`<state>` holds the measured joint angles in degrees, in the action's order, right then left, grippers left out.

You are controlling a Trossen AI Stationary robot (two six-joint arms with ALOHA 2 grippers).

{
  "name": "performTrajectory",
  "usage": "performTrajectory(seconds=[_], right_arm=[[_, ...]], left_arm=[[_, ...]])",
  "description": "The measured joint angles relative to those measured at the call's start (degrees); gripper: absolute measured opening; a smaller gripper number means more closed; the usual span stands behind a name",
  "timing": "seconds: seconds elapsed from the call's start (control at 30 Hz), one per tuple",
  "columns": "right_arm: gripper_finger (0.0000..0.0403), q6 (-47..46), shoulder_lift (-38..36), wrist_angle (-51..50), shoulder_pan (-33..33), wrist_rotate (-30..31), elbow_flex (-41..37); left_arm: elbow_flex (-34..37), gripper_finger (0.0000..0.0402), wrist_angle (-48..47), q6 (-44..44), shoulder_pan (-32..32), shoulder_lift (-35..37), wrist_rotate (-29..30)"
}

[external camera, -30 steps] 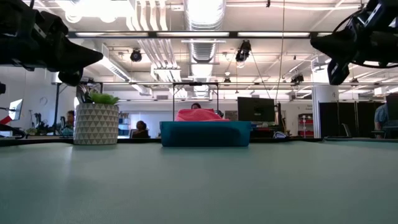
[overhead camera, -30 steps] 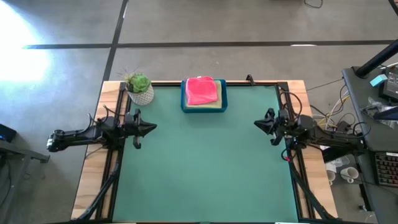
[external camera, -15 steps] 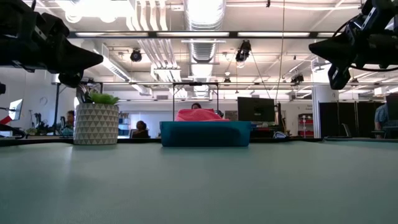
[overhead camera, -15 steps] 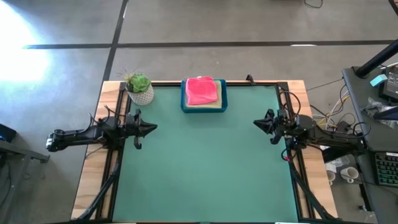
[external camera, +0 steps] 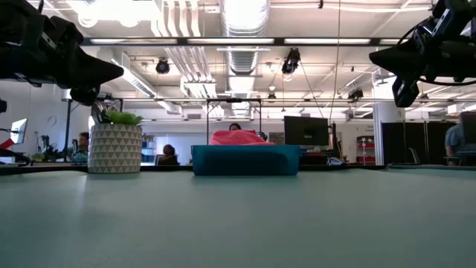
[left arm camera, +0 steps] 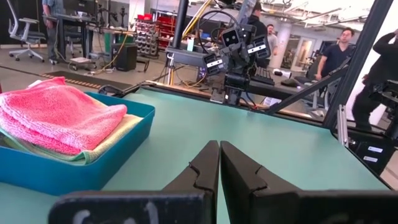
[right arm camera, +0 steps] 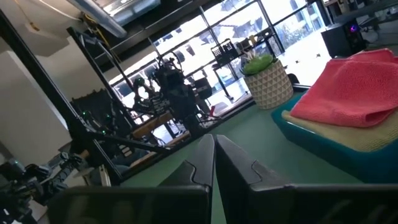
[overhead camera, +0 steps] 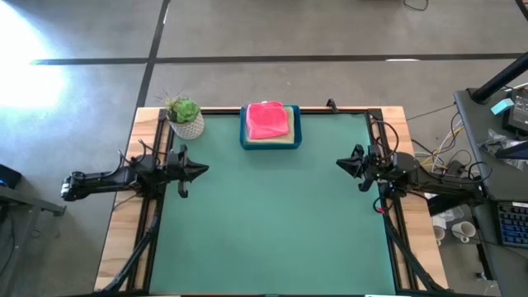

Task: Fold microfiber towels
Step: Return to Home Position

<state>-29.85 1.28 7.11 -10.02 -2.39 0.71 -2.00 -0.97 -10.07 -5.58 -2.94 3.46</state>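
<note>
A green-topped desk [overhead camera: 272, 231] with wooden side strips stands on a grey concrete floor [overhead camera: 330, 33] crossed by dark lines. At the middle of the desk's far edge sits a blue tray [overhead camera: 243, 134]. In it lies a folded pink towel [overhead camera: 267, 120], on top of a yellowish towel [right arm camera: 348, 138] whose edge shows beneath it. Other cloths under these cannot be made out. A potted plant [overhead camera: 185, 118] in a patterned white pot occupies the far left corner, just left of the tray and apart from it.

The left hand [overhead camera: 200, 170] hangs above the desk's left edge, its two fingers [left arm camera: 202, 168] pressed together on nothing. The right hand [overhead camera: 341, 165] hangs opposite, above the right edge, its fingers [right arm camera: 193, 165] likewise together and empty. Both point inward across the bare green mat, well apart from the tray.

Beyond the desk, the level view takes in an open workshop with round ceiling ducts [external camera: 242, 22], strip lights and a dark monitor [external camera: 306, 131]. People [left arm camera: 339, 57] stand among benches and equipment on the right side of the room.
</note>
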Motion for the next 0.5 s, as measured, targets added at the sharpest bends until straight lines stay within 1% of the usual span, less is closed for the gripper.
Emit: performTrajectory(seconds=[0.5], right_arm=[[0.0009, 0.02, 0.02, -0.02, 0.0, 0.0, -0.02]], left_arm=[[0.02, 0.0, 0.09, 0.0, -0.02, -0.05, 0.0]])
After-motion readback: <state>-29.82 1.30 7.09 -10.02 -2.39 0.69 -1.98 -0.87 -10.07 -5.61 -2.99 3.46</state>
